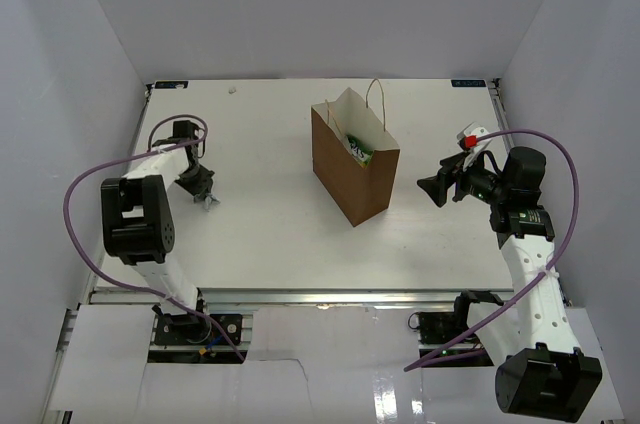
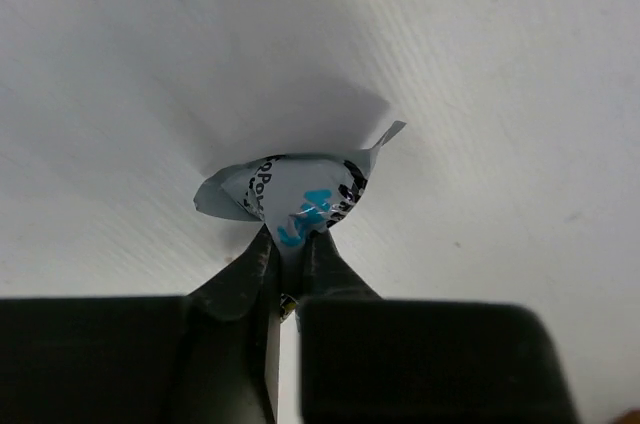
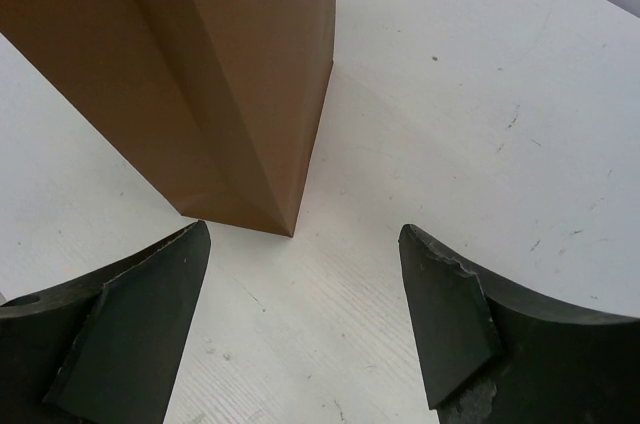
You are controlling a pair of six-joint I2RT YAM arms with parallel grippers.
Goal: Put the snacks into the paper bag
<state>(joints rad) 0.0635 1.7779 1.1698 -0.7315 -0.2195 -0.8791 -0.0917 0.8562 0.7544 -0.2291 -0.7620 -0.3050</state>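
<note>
The brown paper bag stands upright in the middle of the table, mouth open, with a lime green snack packet visible inside. It also shows in the right wrist view. My left gripper is low over the table's left side, shut on a silvery blue-grey snack packet with blue and black print. My right gripper is open and empty, to the right of the bag and pointing at it; its fingers frame the bag's lower corner.
White walls close in the table on the left, back and right. The table's back edge runs behind the bag. A small pale speck lies near the back left.
</note>
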